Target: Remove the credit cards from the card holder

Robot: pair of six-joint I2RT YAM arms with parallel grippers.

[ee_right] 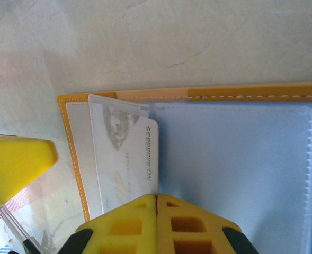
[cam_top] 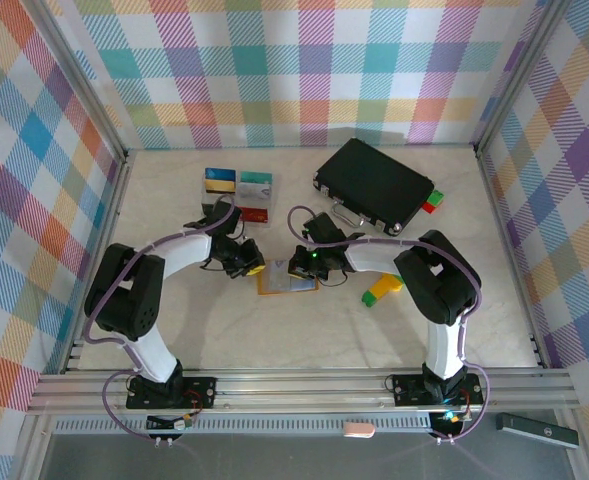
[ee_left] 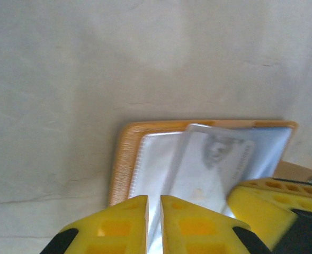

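Note:
The orange-tan card holder [cam_top: 287, 283] lies open on the table between both grippers, its grey-blue pockets facing up [ee_right: 235, 174]. A grey-white credit card [ee_left: 214, 159] sits tilted, partly out of the holder's left clear pocket [ee_right: 121, 159]. My left gripper [ee_left: 154, 203] is just left of the holder, its fingers nearly closed with nothing between them. My right gripper [ee_right: 156, 203] is shut on the card's edge and rests on the holder's middle. Blue-and-yellow [cam_top: 217, 180], teal [cam_top: 255, 183] and red [cam_top: 255, 212] cards lie at the back.
A large black hard case [cam_top: 374, 185] lies at the back right with a red and green block [cam_top: 431, 200] at its corner. A green-and-yellow block [cam_top: 382, 290] lies just right of the right gripper. Plaid walls close in the table on three sides.

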